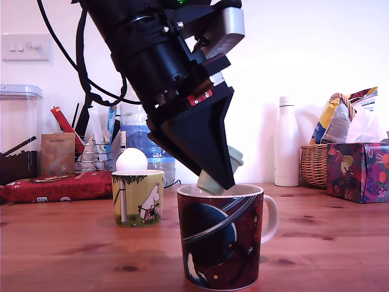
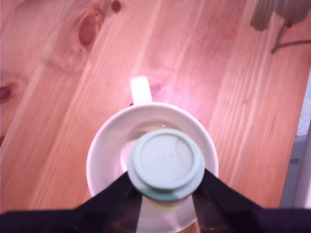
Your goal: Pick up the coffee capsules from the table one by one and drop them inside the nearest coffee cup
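Room's bright, soft even light. Exterior view: white wall (image 1: 304, 55) nearly blown out, end effector (image 1: 209, 173) mostly black, detail still visible. Wrist view: pinkish glare on bench (image 2: 184, 73) beside the mug (image 2: 104, 145), capsule (image 2: 167, 162) soft, edges blurry, faint shadow in one corner.

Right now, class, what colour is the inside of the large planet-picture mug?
White inside the large planet-picture mug, clearest in the wrist view.

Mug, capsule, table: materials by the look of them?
Mug: likely glazed ceramic; glossy printed outside, smooth white inside, thick rim.
Capsule, held in the gripper: matte mint green, moulded flanged rim; probably plastic, could be coated aluminium.
Table: reddish-brown wood planks, with visible grain and knots, slight sheen.
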Controlling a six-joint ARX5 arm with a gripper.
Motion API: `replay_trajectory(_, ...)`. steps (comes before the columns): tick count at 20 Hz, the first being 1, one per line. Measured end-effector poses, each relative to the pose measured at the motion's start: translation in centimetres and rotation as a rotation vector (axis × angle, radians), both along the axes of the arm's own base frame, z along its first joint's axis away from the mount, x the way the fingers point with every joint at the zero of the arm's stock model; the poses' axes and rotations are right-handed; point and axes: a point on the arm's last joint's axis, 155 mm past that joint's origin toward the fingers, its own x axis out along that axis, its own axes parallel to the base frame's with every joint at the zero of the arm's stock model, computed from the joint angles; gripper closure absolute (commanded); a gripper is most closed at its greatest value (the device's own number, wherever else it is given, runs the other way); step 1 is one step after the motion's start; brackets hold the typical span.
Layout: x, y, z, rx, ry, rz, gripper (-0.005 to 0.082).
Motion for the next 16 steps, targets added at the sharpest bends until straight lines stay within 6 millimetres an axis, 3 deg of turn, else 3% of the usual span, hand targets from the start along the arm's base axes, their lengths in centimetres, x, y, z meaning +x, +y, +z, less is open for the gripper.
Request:
replay_trajectory(5,0.01,-0.02,0.02,-0.001,0.0,0.0,0.056)
replay_trajectory(6,0.01,-0.02,0.02,-0.001,0.0,0.0,0.0459)
replay_trajectory(8,-0.04,-0.05,0.03,-0.003,0.004,0.002,0.0037)
replay_trajectory(9,-0.02,-0.04,0.03,-0.003,0.004,0.004,-0.0019)
replay_trajectory(16,0.48,-0.65,0.63,-0.029,-0.017,0.006,0.0007)
